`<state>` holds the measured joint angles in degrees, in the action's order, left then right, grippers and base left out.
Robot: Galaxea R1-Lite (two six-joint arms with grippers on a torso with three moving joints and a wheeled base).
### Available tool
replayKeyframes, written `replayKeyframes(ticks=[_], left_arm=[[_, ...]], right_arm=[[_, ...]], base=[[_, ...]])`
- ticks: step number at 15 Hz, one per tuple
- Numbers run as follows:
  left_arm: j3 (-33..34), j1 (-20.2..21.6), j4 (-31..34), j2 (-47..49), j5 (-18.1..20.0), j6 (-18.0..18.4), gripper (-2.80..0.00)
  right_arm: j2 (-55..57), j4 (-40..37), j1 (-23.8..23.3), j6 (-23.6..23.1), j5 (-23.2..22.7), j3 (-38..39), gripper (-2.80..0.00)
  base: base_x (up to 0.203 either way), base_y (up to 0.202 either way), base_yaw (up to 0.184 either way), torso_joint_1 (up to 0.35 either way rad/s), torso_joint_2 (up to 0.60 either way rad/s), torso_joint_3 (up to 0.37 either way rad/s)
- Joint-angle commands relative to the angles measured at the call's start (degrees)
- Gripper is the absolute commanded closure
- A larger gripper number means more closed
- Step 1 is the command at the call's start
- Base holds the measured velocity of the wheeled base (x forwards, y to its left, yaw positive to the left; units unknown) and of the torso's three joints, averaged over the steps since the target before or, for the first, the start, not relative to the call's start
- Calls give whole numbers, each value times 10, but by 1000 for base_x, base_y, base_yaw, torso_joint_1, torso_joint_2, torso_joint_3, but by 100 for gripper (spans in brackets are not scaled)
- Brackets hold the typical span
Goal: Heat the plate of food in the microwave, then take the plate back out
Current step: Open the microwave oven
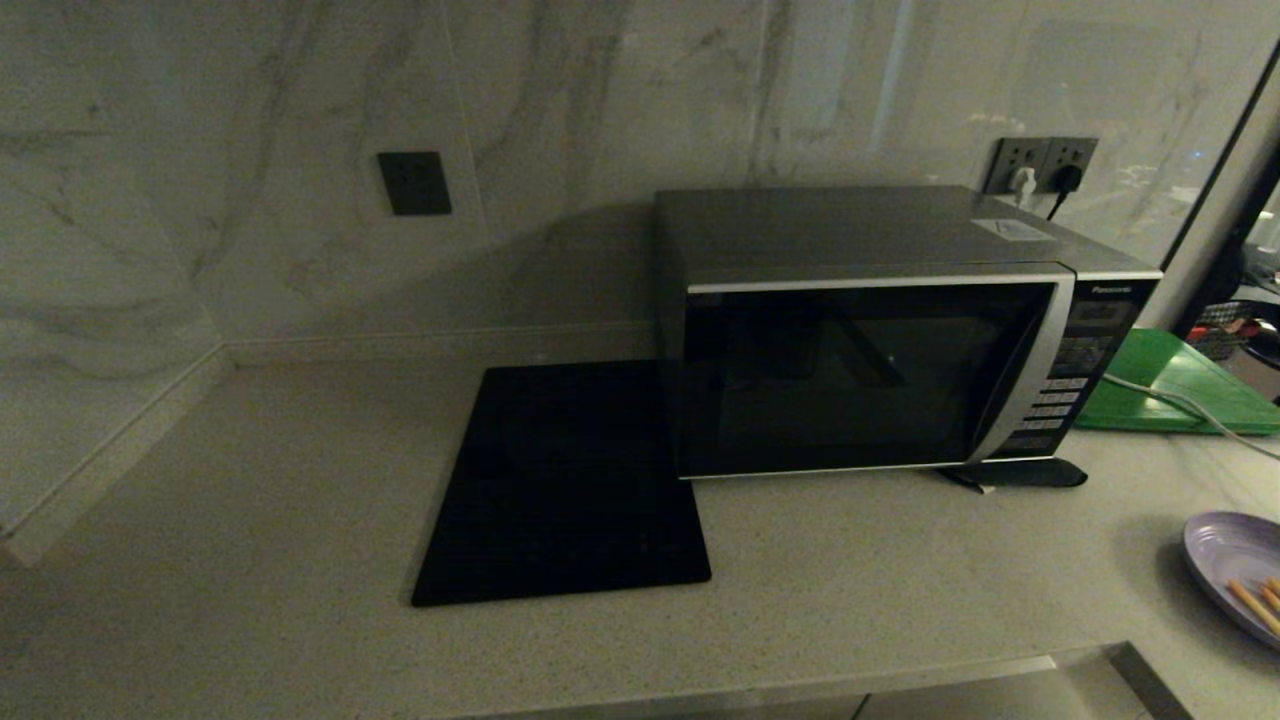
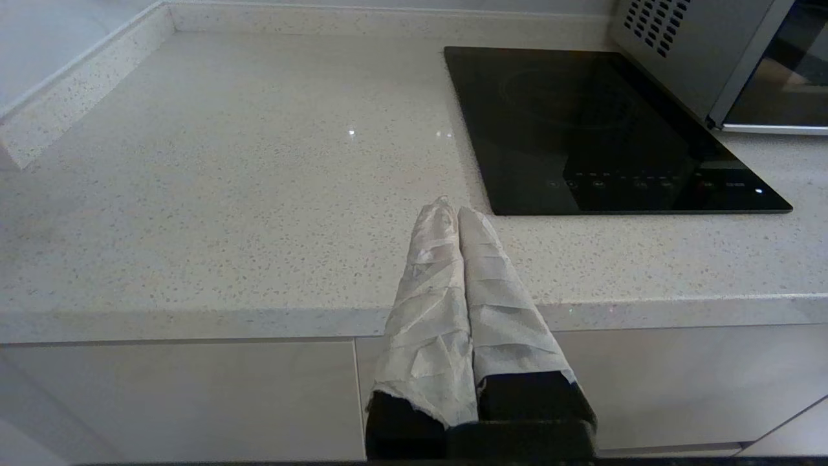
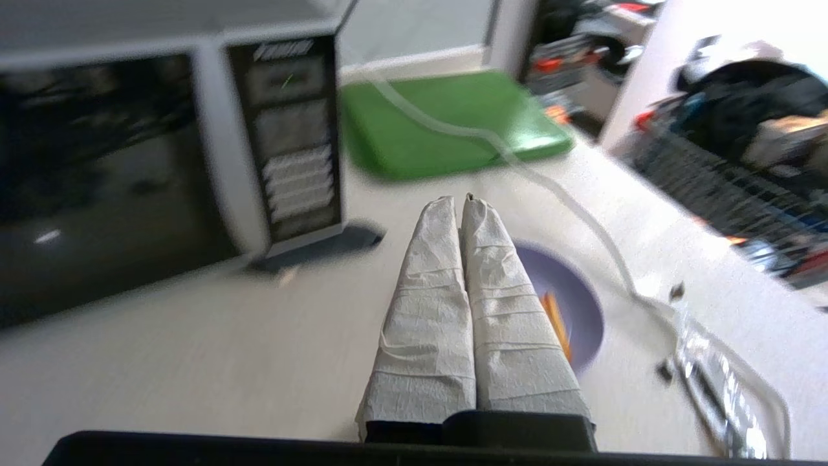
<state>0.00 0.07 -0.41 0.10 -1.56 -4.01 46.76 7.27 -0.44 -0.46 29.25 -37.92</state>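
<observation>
The microwave [image 1: 880, 340] stands on the speckled pale stone counter [image 1: 250, 500] against the veined marble wall — a boxy silver-grey unit, dark glass door shut, curved silver handle beside the button panel. A flat black glass cooktop [image 1: 565, 480] lies just beside it on its left. The plate of food [image 1: 1235, 570], shallow and lavender with thin orange-brown sticks, sits near the counter's right front edge, well apart from the microwave. A flat green board [image 1: 1180, 385] lies behind it, a pale cable across it.

Right tool [image 3: 464, 197]: paper-wrapped fingers pressed together, holding nothing, above the counter just short of the plate. Left tool [image 2: 453, 207]: wrapped fingers likewise closed and empty — over the counter's front edge, near the cooktop's corner.
</observation>
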Motion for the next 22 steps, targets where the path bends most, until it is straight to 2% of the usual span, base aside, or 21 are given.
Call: replayKeyframes(ticks=[1, 4, 6, 10, 13, 19, 22], left_arm=[[0, 0, 0, 0, 0, 0, 0], [0, 0, 0, 0, -1, 0, 0], [0, 0, 0, 0, -1, 0, 0], [0, 0, 0, 0, -1, 0, 0], [0, 0, 0, 0, 0, 0, 0], [0, 0, 0, 0, -1, 0, 0], [0, 0, 0, 0, -1, 0, 0]], right_arm=[[127, 101, 7, -9, 31, -1, 0], [216, 196, 62, -12, 98, -1, 0], [270, 223, 98, -12, 151, -1, 0], [349, 253, 119, -31, 235, -18, 0], [387, 260, 118, -45, 241, -33, 0], [473, 259, 117, -53, 259, -113, 0], [498, 260, 118, -48, 276, -114, 0]], base=[[0, 0, 0, 0, 0, 0], [0, 0, 0, 0, 0, 0], [0, 0, 0, 0, 0, 0], [0, 0, 0, 0, 0, 0], [0, 0, 0, 0, 0, 0], [0, 0, 0, 0, 0, 0], [0, 0, 0, 0, 0, 0]])
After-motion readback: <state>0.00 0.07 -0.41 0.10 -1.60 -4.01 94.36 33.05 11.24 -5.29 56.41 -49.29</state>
